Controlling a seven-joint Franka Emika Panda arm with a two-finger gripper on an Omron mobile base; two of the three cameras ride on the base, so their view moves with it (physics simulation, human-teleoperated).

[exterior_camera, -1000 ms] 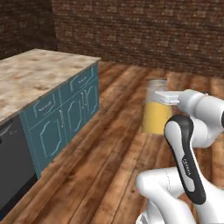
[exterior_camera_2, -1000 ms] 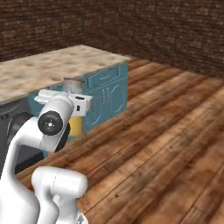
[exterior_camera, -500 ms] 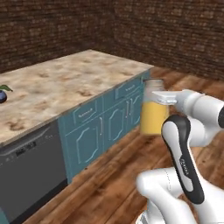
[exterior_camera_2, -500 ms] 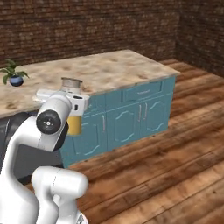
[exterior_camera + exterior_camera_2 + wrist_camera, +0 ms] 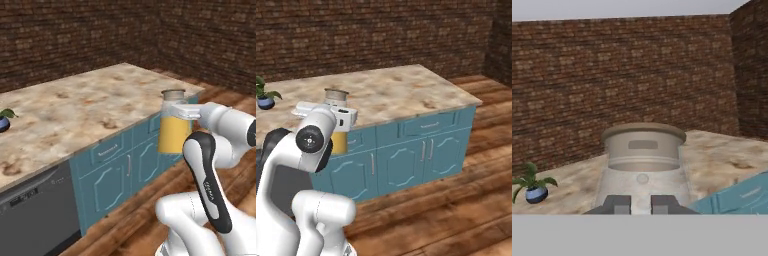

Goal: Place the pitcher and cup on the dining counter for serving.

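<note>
— Hand view first: what am I holding?
— My gripper (image 5: 641, 204) is clenched on the pitcher (image 5: 643, 165), gripping it just below the lid.
— Where is it?
— I see the pitcher (image 5: 173, 129) held up in the air, upright, just off the near edge of the dining counter (image 5: 85, 112). A potted plant (image 5: 265, 95) stands at the counter's far left.
</note>
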